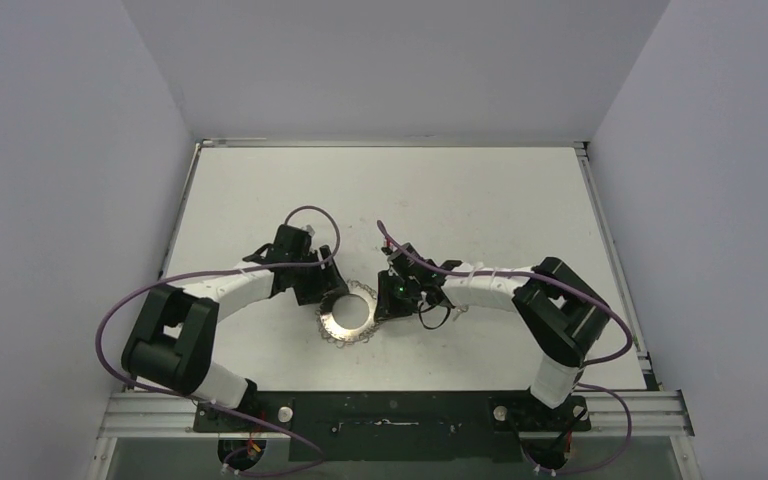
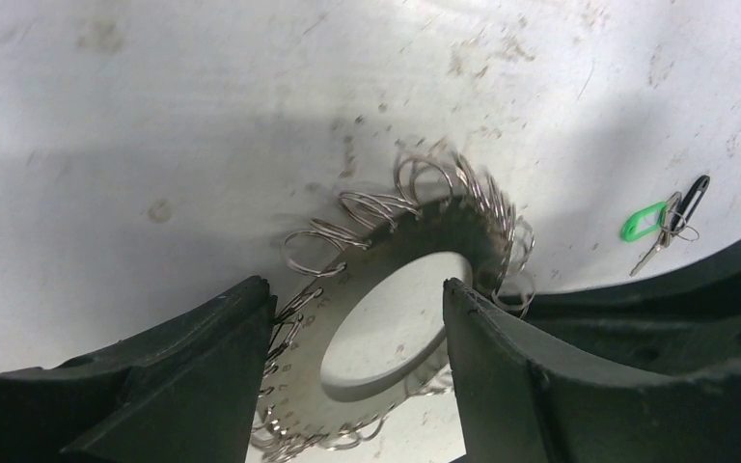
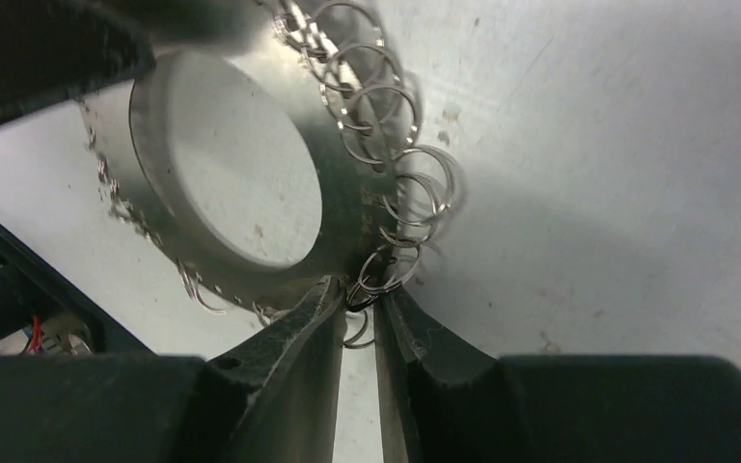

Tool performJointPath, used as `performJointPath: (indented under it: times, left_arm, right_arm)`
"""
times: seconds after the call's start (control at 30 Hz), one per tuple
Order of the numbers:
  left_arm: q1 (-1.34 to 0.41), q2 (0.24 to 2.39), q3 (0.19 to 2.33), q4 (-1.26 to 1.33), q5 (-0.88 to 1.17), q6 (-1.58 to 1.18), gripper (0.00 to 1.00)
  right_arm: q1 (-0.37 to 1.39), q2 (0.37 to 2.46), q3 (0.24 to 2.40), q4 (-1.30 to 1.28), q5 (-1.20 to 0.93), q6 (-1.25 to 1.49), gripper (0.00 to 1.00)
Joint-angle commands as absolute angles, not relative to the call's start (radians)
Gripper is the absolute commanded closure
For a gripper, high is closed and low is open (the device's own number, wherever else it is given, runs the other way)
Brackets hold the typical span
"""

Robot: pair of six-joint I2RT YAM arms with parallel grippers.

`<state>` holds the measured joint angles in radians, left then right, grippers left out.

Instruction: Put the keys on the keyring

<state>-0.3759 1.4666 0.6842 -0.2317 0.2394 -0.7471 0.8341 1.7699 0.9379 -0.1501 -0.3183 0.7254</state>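
Observation:
The keyring [image 1: 348,316], a silvery disc-like ring fringed with wire loops, sits tilted at the table's middle between my two grippers. In the left wrist view the keyring [image 2: 347,289] spans the wide gap of my left gripper [image 2: 357,285]. One finger touches its loops and the other is over its central hole, by the inner edge. My right gripper [image 3: 367,294] is nearly closed, pinching a wire loop [image 3: 386,270] at the edge of the keyring [image 3: 343,207]. The keys [image 2: 661,224], with a green tag and a black tag, lie loose on the table beyond the left gripper's right finger.
Both arms bend inward over the white table [image 1: 480,200], their purple cables looping beside them. Grey walls close in the left and right sides. A black mounting rail [image 1: 390,410] runs along the near edge.

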Motion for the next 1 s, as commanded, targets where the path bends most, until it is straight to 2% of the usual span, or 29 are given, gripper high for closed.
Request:
performJointPath:
  times: [0.0, 0.1, 0.23, 0.3, 0.43, 0.63, 0.8, 0.97]
  left_arm:
    - [-0.386, 1.555, 0.767, -0.270, 0.268, -0.671, 0.37]
    - [-0.390, 1.545, 0.808, -0.322, 0.222, -0.644, 0.36]
    - [-0.393, 1.484, 0.814, -0.396, 0.143, -0.621, 0.30]
    - [-0.392, 1.439, 0.797, -0.430, 0.110, -0.619, 0.29]
    - [-0.392, 1.338, 0.715, -0.456, 0.103, -0.641, 0.30]
    - [-0.398, 1.228, 0.545, -0.375, 0.197, -0.752, 0.31]
    - [-0.400, 1.213, 0.447, -0.238, 0.258, -0.836, 0.37]
    - [-0.400, 1.279, 0.476, -0.200, 0.259, -0.816, 0.40]
  right_arm:
    - [0.849, 1.729, 0.887, -0.255, -0.263, 0.744, 0.78]
    - [0.820, 1.687, 0.896, -0.292, -0.241, 0.714, 0.75]
    - [0.788, 1.684, 0.939, -0.316, -0.242, 0.668, 0.58]
    - [0.779, 1.704, 0.978, -0.340, -0.237, 0.642, 0.55]
    - [0.767, 1.751, 1.048, -0.377, -0.213, 0.596, 0.53]
    - [0.760, 1.830, 1.129, -0.408, -0.241, 0.574, 0.53]
    - [0.779, 1.839, 1.115, -0.405, -0.260, 0.573, 0.56]
    - [0.805, 1.799, 1.032, -0.377, -0.274, 0.607, 0.58]
